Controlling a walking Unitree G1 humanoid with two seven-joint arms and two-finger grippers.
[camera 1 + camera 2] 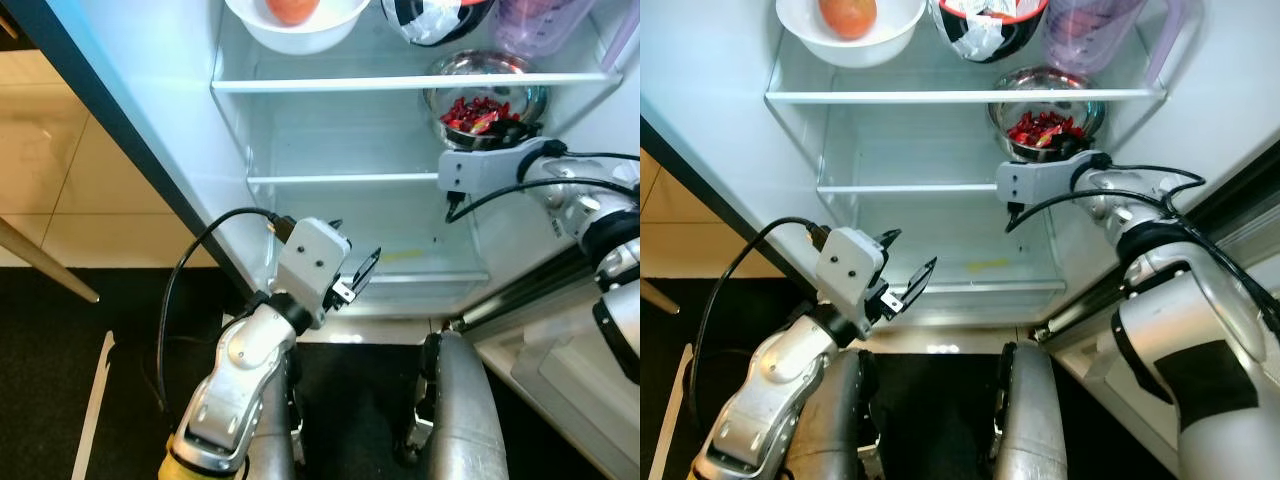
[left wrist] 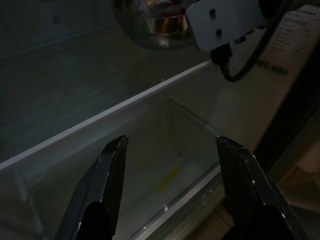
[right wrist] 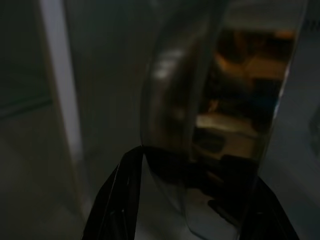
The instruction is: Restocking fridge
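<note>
Steel bowl [image 1: 1045,120] of red chopped pieces sits on the fridge's middle glass shelf [image 1: 930,187], right side, under the top shelf [image 1: 890,97]. Right gripper [image 3: 185,200] clamps its rim, fingers either side. Left gripper [image 1: 902,270] hovers at the fridge front, fingers [image 2: 107,175] spread, holding nothing.

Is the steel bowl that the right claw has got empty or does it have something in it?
Not empty. The steel bowl holds chopped red pieces, seen from above in both eye views; the right claw grips its rim.
</note>
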